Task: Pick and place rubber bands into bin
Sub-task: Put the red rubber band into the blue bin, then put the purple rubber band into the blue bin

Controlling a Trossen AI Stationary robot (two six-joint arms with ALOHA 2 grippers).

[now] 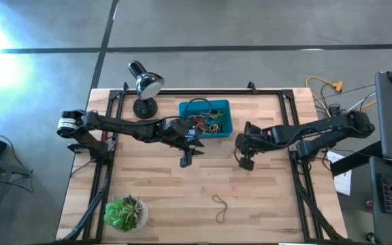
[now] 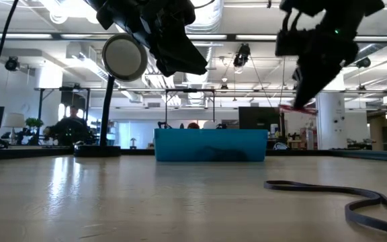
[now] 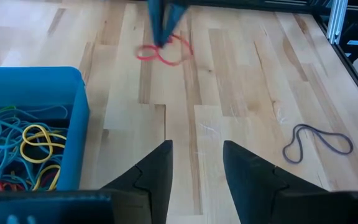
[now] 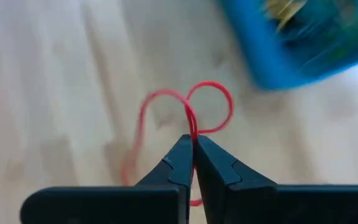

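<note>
Many rubber bands (image 1: 208,123) already lie in the bin (image 1: 226,109) at the table's twelve o'clock. Two remain out: a dark band (image 1: 221,207) at six o'clock, untouched, and a red band (image 4: 191,115) pinched in the clenched right gripper (image 4: 194,144), lifted off the wood, right of the bin. The left gripper (image 3: 196,163) hangs parted and empty beside the bin.

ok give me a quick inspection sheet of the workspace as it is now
surface: wooden table, bare in the middle
job's things: blue bin holding many rubber bands; dark rubber band loose on the table; red rubber band held
clutter: desk lamp; potted plant
grippers: right gripper shut on the red rubber band, lifted beside the bin; left gripper open, empty, by the bin
cables: yellow and dark cables off the right edge
surroundings: open hall, a person seated far behind
</note>
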